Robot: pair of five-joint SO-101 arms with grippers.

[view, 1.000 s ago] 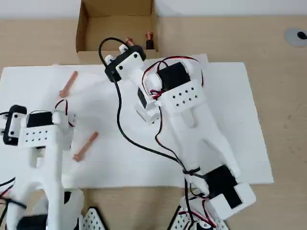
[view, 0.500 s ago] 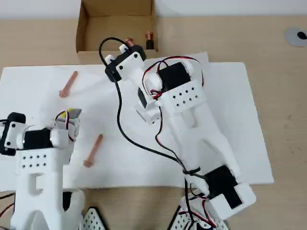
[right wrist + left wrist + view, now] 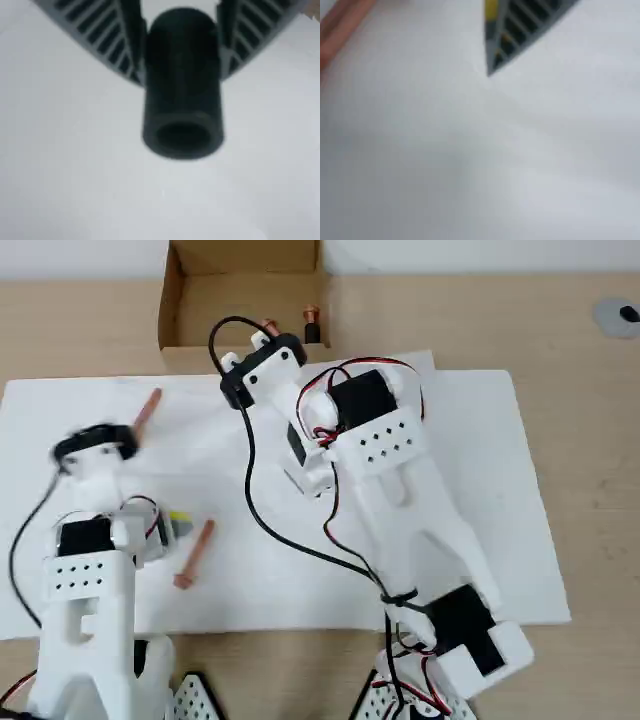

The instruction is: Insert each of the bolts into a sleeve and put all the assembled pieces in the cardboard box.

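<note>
- High view: the near bolt (image 3: 193, 553) lies just beside the left pincer (image 3: 172, 528), on its right. Its long axis points roughly toward the cardboard box (image 3: 172, 300). A second bolt (image 3: 147, 410) lies farther off. The left arm is bent low over the white sheet (image 3: 480, 490).
- Left wrist view: I cannot tell if this pincer is open.
- Right wrist view: the right pincer (image 3: 181, 77) is closed on a black sleeve (image 3: 182, 105), whose open end is free.

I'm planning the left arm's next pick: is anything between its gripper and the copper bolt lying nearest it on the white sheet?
Nothing visible stands between them. The copper bolt lies uncovered on the white sheet, close beside the left gripper.
</note>
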